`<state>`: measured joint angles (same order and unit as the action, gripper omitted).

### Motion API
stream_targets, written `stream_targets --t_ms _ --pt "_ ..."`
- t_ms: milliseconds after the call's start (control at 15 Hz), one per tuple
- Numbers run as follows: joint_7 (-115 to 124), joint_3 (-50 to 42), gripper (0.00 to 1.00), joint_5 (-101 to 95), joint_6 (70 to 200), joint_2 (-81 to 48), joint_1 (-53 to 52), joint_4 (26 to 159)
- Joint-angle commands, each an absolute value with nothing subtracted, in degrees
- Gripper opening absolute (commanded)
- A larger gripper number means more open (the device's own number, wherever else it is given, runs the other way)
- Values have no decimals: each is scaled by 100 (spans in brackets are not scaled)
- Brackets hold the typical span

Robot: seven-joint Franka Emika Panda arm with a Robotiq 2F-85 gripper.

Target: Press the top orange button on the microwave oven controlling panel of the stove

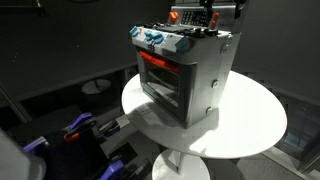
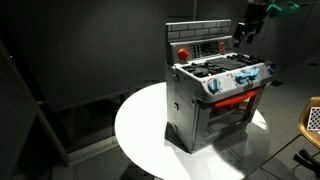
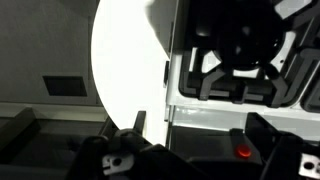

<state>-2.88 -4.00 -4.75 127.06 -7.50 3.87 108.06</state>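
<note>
The silver-grey toy stove (image 1: 185,85) (image 2: 190,110) stands on a round white table (image 1: 250,125) (image 2: 140,130), with a red-orange-rimmed oven window and blue-white knobs in front. Its upright back holds the dark controlling panel (image 2: 205,47) with a red-orange button (image 2: 183,52). My gripper (image 2: 247,32) (image 1: 212,13) hovers above the back of the stove, close to the panel's top edge and not touching it. In the wrist view the gripper (image 3: 198,128) is open and empty over the dark panel (image 3: 200,150). An orange button (image 3: 243,152) glows near the right finger, and the black burners (image 3: 240,50) lie beyond.
The table's white top (image 3: 120,60) extends beside the stove. Dark curtains surround the scene. Blue and black gear (image 1: 80,128) sits low beside the table. A yellowish object (image 2: 312,120) is at the frame edge.
</note>
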Motion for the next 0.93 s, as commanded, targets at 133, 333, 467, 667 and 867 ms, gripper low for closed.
stream_targets --t_ms 133,333,467,667,867 --pt "-991 -460 100 -139 11261 47 538 11013" --pt "-1122 -541 100 -251 10405 406 565 11035" --pt "-1144 -586 100 -359 10010 694 580 11122" --pt "-1121 -649 100 -478 9614 1183 609 11365" --pt "-1043 -711 100 -556 9581 1708 644 11714"
